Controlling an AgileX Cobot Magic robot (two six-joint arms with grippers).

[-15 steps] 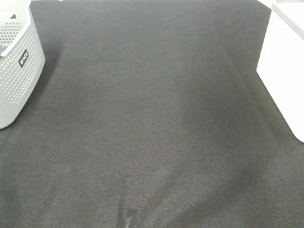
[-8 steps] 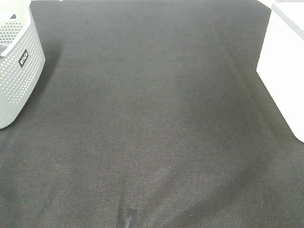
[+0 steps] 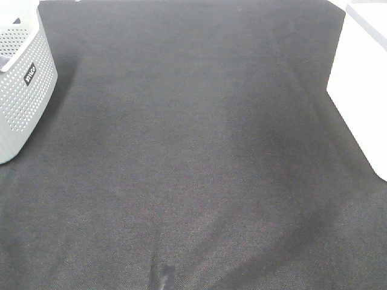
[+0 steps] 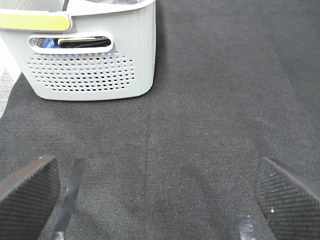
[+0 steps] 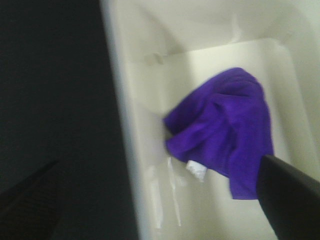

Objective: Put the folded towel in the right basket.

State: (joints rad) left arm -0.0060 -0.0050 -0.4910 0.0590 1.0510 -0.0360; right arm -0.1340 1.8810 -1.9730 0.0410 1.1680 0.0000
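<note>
The towel, purple and bunched, lies on the floor of the right basket, close against its near-side wall, with a small white tag showing at its edge. The right gripper hangs above that basket with its jaws spread wide and nothing between them. One finger is over the dark table outside the rim and the other over the basket's inside, so the towel sits below and a little beyond the gripper, free of both fingers. From this the placing looks done, and the coming move is probably a plain lift away, which needs only that the fingers clear the rim and do not drag the cloth. The towel is too crumpled and the picture too blurred to name a clear long axis. The right arm is plainly the nearer one. The left gripper is also wide open and empty, well above the table and facing the grey left basket, well apart from the towel. Only the right wrist view shows the towel. The high view shows the bare cloth, the left basket at the far left and just the outer wall of the right basket at the far right, with neither arm in frame.
</note>
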